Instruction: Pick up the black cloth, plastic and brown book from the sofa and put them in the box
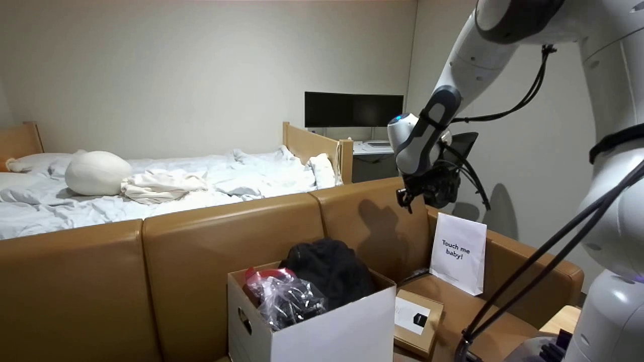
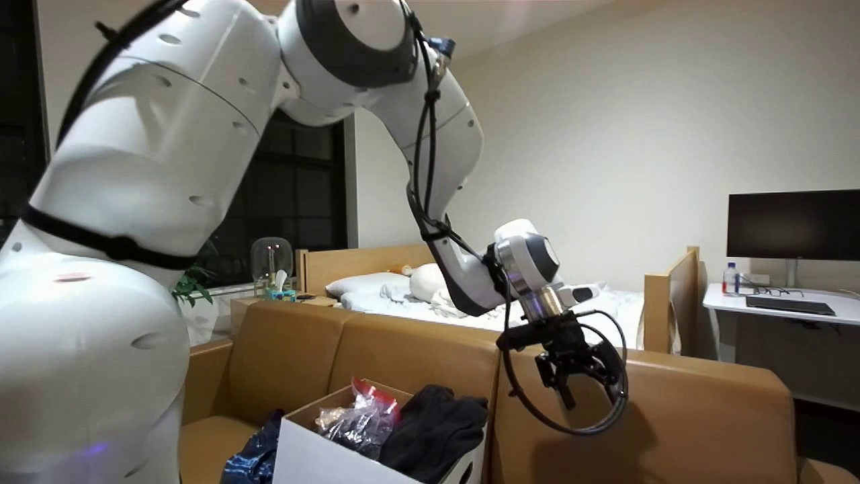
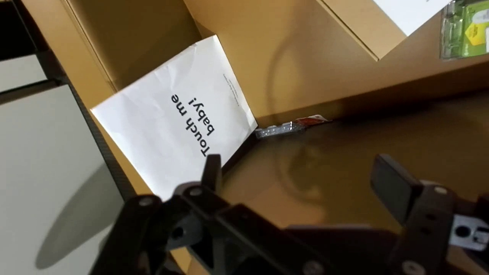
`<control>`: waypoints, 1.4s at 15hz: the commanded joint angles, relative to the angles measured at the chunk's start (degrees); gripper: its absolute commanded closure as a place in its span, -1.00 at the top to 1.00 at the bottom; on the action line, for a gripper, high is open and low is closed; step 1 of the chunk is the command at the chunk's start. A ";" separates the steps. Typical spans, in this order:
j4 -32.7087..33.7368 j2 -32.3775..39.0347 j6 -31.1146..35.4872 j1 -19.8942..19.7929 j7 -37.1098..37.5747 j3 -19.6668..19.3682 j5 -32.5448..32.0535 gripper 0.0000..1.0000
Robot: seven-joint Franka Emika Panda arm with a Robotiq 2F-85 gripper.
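Nearest in an exterior view stands the white cardboard box (image 1: pixel 337 334), the black cloth (image 1: pixel 329 271) and the clear, red-topped plastic bag (image 1: pixel 289 301) already inside. Just beside it, flat on the tan leather sofa (image 1: pixel 231 244), lies the brown book (image 1: pixel 416 323), seemingly the one piece left to fetch. Farther back, the tool (image 3: pixel 296 170) hangs above the sofa, fingers wide apart with nothing between. Best turn it so the fingers straddle the book's narrower side, go down low before gripping, and lift straight up, clear of the box wall. The printed paper bag (image 1: pixel 459 256) beyond is best left alone.
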 commanded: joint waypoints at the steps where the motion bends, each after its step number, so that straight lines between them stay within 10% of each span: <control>1: 13.96 14.05 1.68 -4.94 -14.56 4.18 4.48 1.00; 10: 37.67 41.21 -3.98 -28.26 -49.22 23.42 8.12 1.00; 21: 58.88 59.12 -29.78 -23.83 -82.21 22.46 19.59 1.00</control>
